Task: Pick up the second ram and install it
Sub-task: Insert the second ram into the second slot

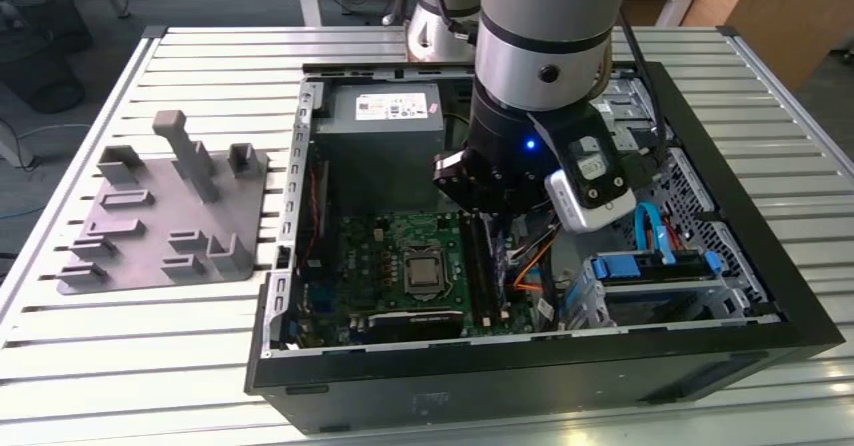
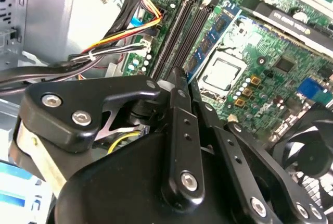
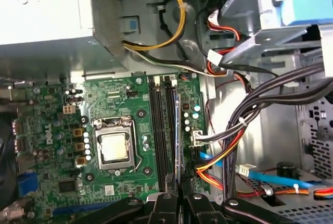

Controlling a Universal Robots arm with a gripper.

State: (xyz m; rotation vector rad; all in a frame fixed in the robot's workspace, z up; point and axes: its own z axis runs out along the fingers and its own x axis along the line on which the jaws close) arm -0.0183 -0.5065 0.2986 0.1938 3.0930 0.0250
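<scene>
Second ram (image 3: 180, 135) standing edge-on over memory slots (image 3: 161, 130), end effector (image 3: 179, 199) clamping it at one end; insertion step underway, seating likely calling for slot alignment and even downward pressure

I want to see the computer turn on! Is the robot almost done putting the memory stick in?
Picking up looks done: the gripper is closed on the second ram, inside the computer case and away from the grey fixture plate. In hand: the stick is lined up along the black memory slots. Left: I cannot tell whether it is seated in a slot.
</scene>
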